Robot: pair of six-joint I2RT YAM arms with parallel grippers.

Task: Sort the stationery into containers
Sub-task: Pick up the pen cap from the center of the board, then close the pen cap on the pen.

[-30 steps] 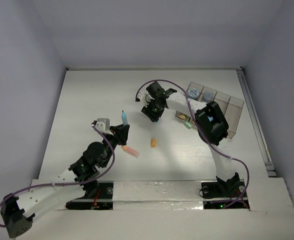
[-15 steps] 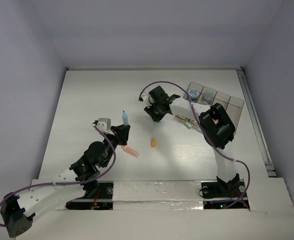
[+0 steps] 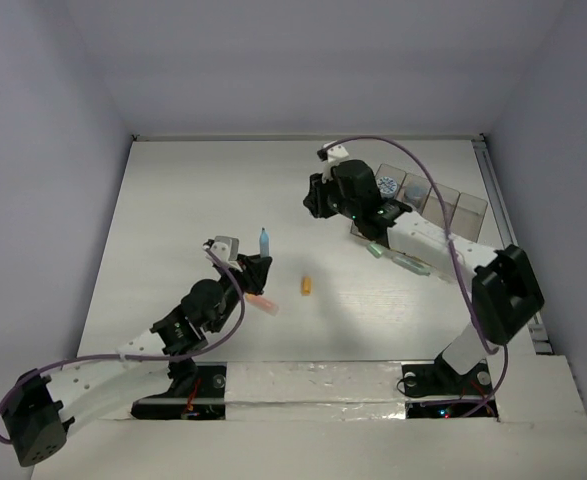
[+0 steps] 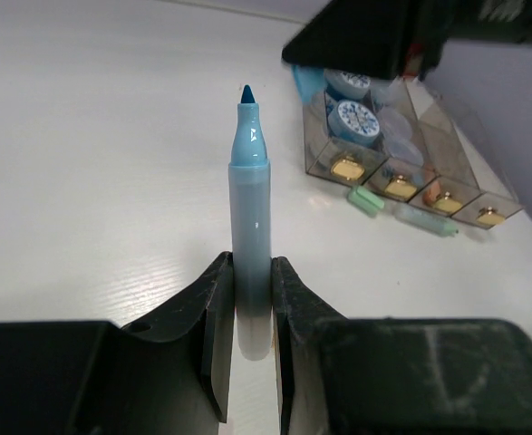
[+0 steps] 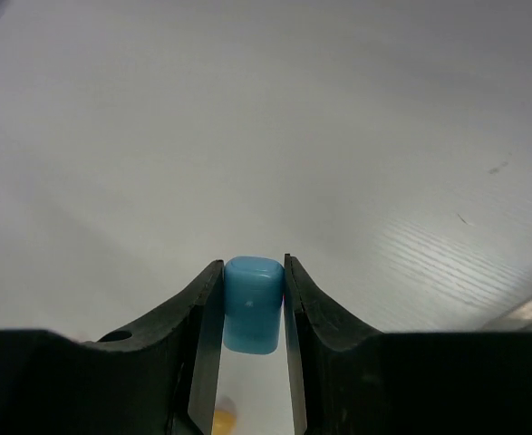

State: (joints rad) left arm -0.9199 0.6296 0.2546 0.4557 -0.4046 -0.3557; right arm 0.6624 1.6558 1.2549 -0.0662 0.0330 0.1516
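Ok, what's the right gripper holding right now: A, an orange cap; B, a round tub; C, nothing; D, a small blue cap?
D: in the right wrist view the right gripper is shut on a small blue cap, while the left gripper holds the uncapped blue marker.

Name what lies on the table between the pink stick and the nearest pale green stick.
A short orange stick, apart from both, in the top view.
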